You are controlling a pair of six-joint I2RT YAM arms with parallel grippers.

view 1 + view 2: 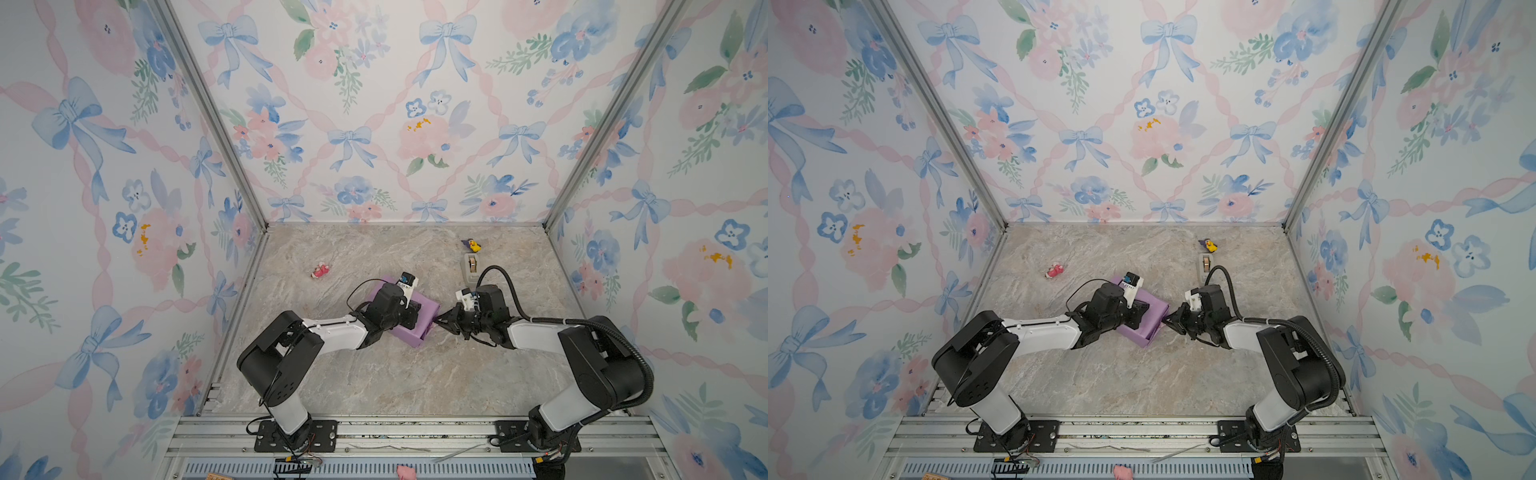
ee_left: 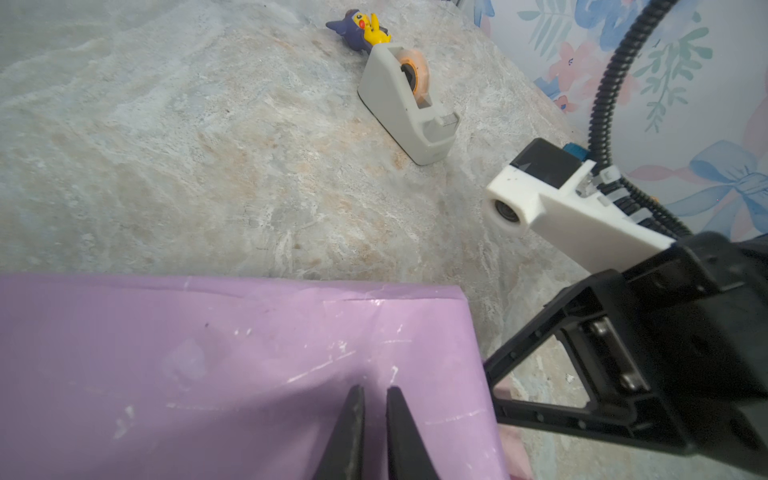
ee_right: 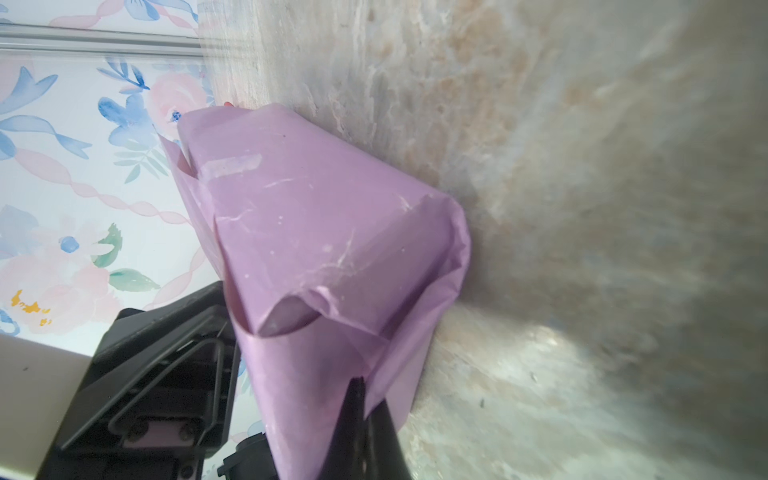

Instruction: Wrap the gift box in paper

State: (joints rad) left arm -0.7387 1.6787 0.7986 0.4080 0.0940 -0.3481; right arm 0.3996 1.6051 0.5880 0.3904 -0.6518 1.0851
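Paper-wrapped gift box (image 1: pixel 409 322) lies flat, long axis diagonal.

Arm links (image 1: pixel 332 328): showing white shells between black joints.
Right arm cable (image 1: pixel 623 332): running as black ribbed conduit.
Wrist cameras (image 2: pixel 536 195): sitting in white mounts.
Base plates (image 1: pixel 295 434): showing black, screwed down.

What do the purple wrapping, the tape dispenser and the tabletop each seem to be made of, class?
The paper: thin matte lilac sheet, probably wrapping paper; it creases sharply and shows white scuff lines. The tape dispenser: smooth grey moulded body, likely plastic, holding a translucent roll. The tabletop: veined beige-grey marble pattern with a slight sheen; real stone or printed laminate cannot be told.
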